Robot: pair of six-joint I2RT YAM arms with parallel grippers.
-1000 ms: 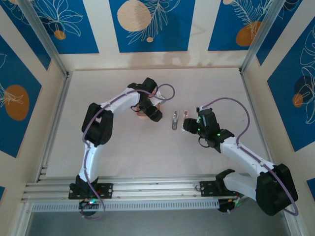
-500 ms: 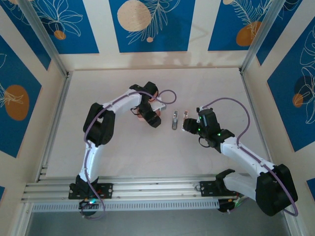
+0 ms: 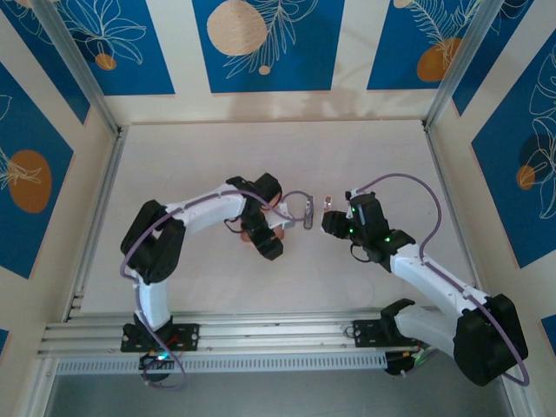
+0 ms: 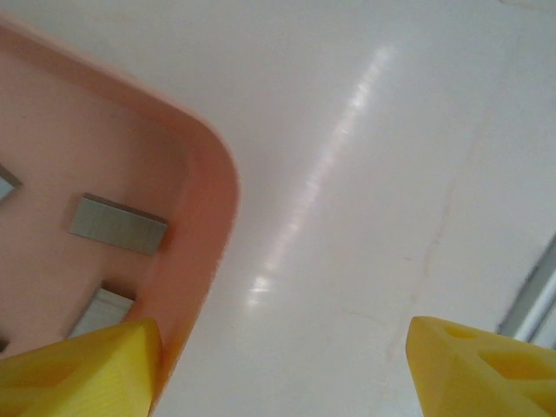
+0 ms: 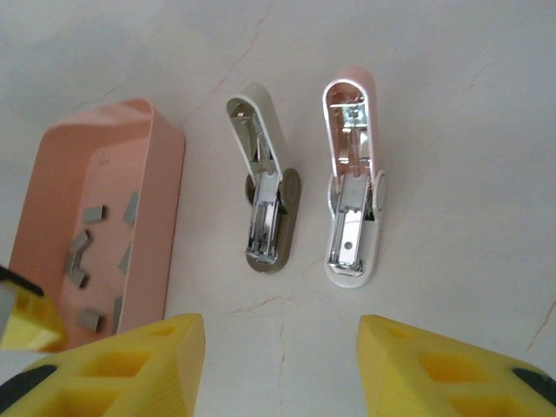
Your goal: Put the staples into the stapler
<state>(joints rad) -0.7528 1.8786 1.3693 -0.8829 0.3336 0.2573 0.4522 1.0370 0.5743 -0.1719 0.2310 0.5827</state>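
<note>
**Q:** Where do the task's things lie?

**A:** The stapler, pale pink, lies on the table hinged open, with its silver channel facing up. Just beside it is a grey stapler, also open. The staples lie loose as short grey strips on the floor of the pink tray, which stands near the two staplers but apart from them.

**Q:** How do the grippers stand?

**A:** The right gripper has its yellow fingers spread wide with nothing between them, and it hovers at the near ends of both staplers. The left gripper is likewise spread and empty. One fingertip sits at the tray's rounded corner and the other is over bare table.

**Q:** How will a strip handle, and where should it be taken?

**A:** Probably very light, thin and slick. It looks stiff along its length but is likely to snap apart if bent or squeezed hard. It lies flat on a smooth floor, so there is little to get a finger under. A gentle pinch across the long edges at mid-length seems best, keeping clear of the tray wall. The stapler also looks light and may slide when a strip is pushed in, so bracing its white base at the sides, clear of the channel, would help.
</note>
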